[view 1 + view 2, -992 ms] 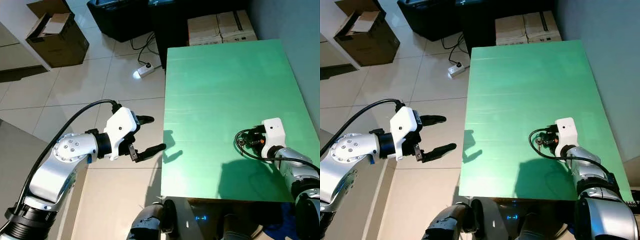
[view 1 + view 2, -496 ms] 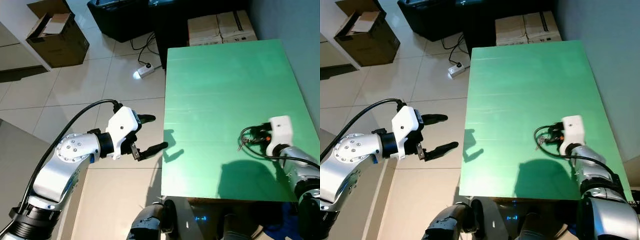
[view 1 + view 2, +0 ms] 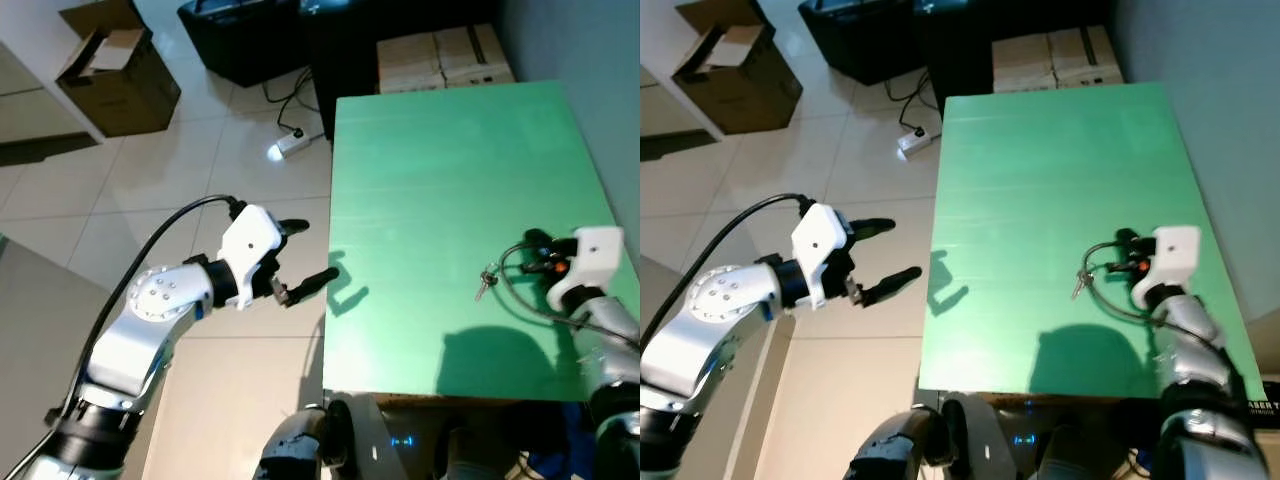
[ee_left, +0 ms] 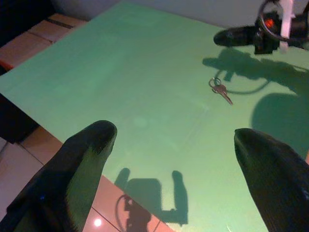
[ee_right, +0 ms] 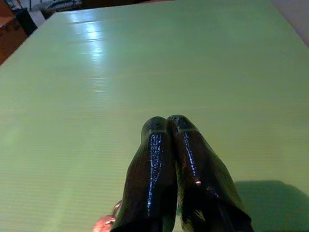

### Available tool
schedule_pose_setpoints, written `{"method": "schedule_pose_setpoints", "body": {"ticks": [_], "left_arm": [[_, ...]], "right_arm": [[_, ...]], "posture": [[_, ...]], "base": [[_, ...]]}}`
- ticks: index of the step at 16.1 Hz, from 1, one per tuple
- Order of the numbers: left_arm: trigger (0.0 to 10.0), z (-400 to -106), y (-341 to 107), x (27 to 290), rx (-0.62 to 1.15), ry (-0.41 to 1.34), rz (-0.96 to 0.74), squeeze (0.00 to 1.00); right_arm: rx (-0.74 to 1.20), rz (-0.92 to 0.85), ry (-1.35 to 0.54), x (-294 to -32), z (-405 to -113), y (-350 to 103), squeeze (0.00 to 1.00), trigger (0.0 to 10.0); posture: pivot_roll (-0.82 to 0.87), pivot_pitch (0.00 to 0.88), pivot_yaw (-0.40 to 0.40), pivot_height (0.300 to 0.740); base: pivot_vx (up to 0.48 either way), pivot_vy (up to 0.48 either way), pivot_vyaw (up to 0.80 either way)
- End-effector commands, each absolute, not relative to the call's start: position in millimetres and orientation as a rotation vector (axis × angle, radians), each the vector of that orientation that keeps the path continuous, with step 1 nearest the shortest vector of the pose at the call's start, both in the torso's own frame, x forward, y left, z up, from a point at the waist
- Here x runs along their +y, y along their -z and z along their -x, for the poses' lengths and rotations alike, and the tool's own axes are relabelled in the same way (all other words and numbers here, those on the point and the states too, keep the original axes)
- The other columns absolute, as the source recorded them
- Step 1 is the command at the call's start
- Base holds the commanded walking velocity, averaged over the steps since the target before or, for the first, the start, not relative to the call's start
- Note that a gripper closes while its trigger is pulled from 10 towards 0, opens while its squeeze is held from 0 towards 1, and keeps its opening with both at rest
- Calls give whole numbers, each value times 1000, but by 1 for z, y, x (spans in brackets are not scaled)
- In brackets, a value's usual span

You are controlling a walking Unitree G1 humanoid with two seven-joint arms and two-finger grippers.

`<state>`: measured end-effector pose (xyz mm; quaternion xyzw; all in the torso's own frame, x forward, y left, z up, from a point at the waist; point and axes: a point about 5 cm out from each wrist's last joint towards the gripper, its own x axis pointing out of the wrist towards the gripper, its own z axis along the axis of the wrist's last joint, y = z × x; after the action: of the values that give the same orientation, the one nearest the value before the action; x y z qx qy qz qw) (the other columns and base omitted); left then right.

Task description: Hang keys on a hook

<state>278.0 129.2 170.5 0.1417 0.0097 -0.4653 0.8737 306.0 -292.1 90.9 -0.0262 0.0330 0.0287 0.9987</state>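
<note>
On the green table [image 3: 440, 150] the keys [image 3: 484, 285] are lying flat, about midway across and toward the robot's end. The right gripper [image 3: 532, 240] is held just above the tabletop, a bit further right and slightly further away than the keys, so the two are near each other but clearly not touching. Its black cable loops down between them.

From the head views the keys are only seen as a tiny silver glint. Way more detail is given by the left wrist view: a ring with a single key [image 4: 220, 90] on the green surface, just beside the gripper's shadow, with the right gripper [image 4: 231, 36] floating beyond it. In the right wrist view the two fingers [image 5: 154, 159] are shown pressed tight together with nothing pinched between them. A bit of ring and something pinkish are caught at the frame edge by the finger base, but what it is can't be made out.

The left gripper [image 3: 312, 252] is held out over the tiled floor [image 3: 200, 160] just off the table's left edge, fingers [image 4: 87, 150] spread wide, nothing held or touched.
</note>
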Motion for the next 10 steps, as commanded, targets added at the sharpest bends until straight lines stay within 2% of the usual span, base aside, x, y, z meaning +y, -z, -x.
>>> {"method": "schedule_pose_setpoints", "body": {"ticks": [1,7,10], "left_arm": [[10000,-279,-166,133,33,955,-308,0],[10000,-295,-168,125,6,945,-299,0],[10000,-297,-167,126,4,942,-303,0]], "right_arm": [[49,57,-62,-285,-304,-89,0,0],[107,241,-116,-241,-314,-83,0,0],[123,355,-95,-200,-322,-79,0,0]], "posture": [[134,186,228,740],[94,195,260,740],[101,191,273,740]], "base": [[0,0,0],[0,0,0],[0,0,0]]}}
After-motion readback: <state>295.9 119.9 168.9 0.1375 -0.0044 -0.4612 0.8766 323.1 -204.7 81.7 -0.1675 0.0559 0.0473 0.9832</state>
